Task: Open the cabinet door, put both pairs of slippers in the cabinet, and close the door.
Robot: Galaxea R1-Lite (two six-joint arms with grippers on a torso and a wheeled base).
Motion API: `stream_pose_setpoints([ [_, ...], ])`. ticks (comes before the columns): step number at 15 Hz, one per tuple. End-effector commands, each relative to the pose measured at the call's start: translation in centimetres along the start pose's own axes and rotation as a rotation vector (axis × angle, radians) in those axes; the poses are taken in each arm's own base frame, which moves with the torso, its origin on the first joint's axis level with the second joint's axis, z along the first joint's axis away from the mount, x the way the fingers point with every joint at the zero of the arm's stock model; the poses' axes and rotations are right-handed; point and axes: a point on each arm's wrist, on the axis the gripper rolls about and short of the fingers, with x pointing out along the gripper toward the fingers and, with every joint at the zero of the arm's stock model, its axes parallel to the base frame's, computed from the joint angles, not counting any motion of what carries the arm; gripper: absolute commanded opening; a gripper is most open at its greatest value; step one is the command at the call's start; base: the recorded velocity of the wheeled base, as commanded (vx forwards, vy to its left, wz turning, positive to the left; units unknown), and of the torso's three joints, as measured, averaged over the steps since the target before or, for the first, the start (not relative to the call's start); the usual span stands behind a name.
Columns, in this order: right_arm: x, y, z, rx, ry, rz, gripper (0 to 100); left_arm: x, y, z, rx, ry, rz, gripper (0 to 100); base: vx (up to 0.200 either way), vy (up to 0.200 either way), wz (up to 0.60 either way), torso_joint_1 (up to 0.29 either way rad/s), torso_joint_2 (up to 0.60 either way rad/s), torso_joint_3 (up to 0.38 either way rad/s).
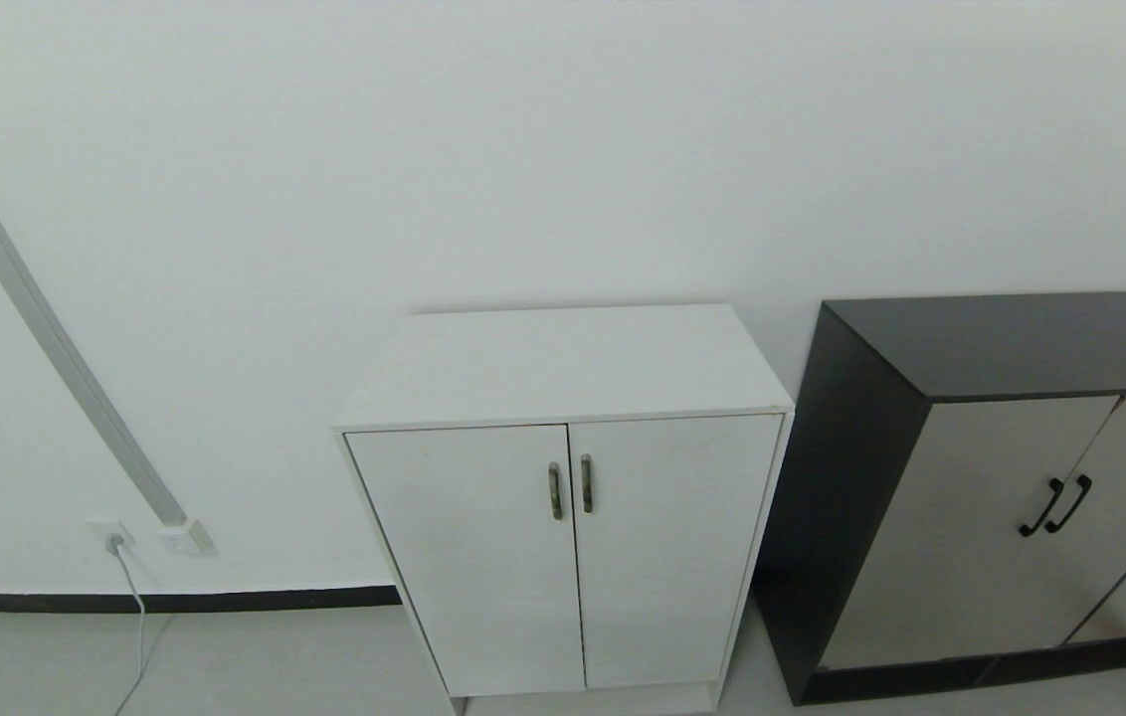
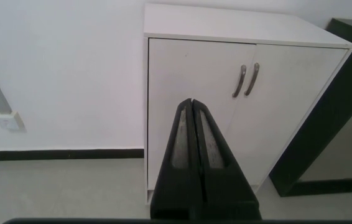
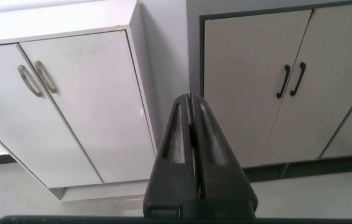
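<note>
Now, cabinet point(image 1: 563, 368): white, standing lower centre of the head frame against a pale wall, shut.
Doors: left door point(image 1: 473, 557) and right door point(image 1: 672, 537) sit flush and meet at a centre seam.
Handles point(image 1: 555, 490): two slim metal bars, upright, side by side at the seam, one on each door.
Dark cabinet point(image 1: 851, 477): black carcass with pale doors, just beside the cabinet at the right of the head frame; its black handles point(image 1: 1055, 505) are paired at the door seam, and its doors are shut.
Left claw point(image 2: 192, 102): fingers pressed together with nothing between them; it faces the cabinet's left door, well apart from it.
Right claw point(image 3: 192, 96): fingers closed tight, empty; it faces the narrow gap between cabinet and dark cabinet, well apart from both.
Socket point(image 1: 111, 535): lower left of the head frame, plug in, grey cable point(image 1: 137, 617) dropping to the floor.
Conduit point(image 1: 36, 308): pale strip running diagonally down the wall from the upper left to a small box beside the socket.
Skirting point(image 1: 175, 600): black band along the wall's foot, ending at the cabinet's left side.
</note>
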Motion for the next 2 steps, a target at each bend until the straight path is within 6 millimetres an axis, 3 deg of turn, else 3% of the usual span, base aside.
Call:
stream_pose_setpoints([
  [1,0.02,0.00,0.00,-0.001,0.003,0.000,0,0.01,0.00,0.01,-0.001,0.001,0.000,0,0.000,0.000,0.00,0.000,0.00,0.000],
  [2,0.02,0.01,0.00,-0.004,0.003,0.002,0,0.01,0.00,0.01,-0.001,0.001,0.000,0,0.000,0.000,0.00,0.000,0.00,0.000],
])
